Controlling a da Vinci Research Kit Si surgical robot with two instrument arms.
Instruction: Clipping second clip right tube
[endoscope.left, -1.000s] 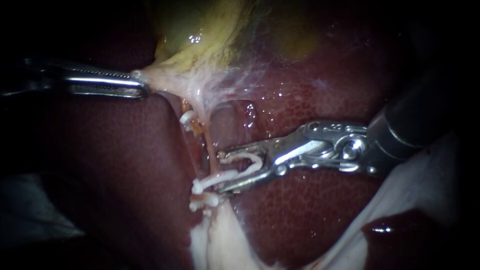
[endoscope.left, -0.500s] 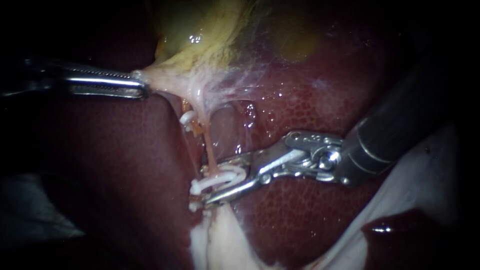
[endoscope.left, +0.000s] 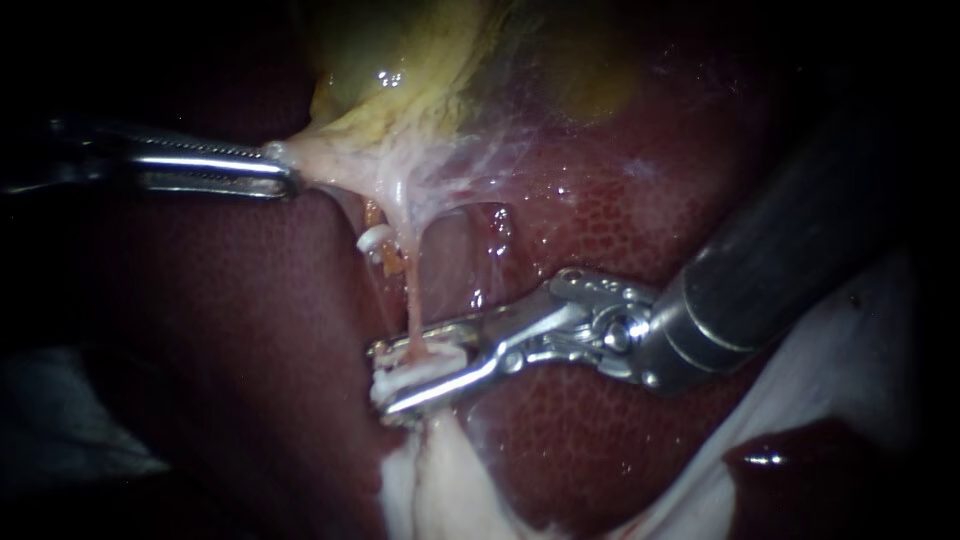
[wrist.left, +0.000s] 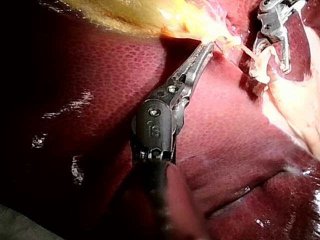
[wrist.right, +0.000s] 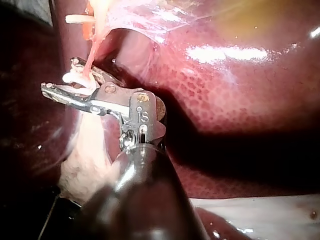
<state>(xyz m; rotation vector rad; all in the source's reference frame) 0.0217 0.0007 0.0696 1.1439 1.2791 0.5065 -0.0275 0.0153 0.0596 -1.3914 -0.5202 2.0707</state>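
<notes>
Pink right tube (endoscope.left: 412, 300) runs taut from gallbladder (endoscope.left: 400, 80) neck down across dark red liver (endoscope.left: 600, 430). Left instrument (endoscope.left: 280, 172), jaws clamped on gallbladder neck, stretches it toward liver's left edge. Right instrument (endoscope.left: 425, 372) straddles tube's lower end, jaws gripping white clip (endoscope.left: 405, 382) set around tube. Another white clip (endoscope.left: 372, 238) sits higher, beside tube. Step in hand, judged: closing clip. Next move likely calls for full squeeze, then release and straight withdrawal without tugging tube. No brand or label readable on tissue; instrument marks left unread.
</notes>
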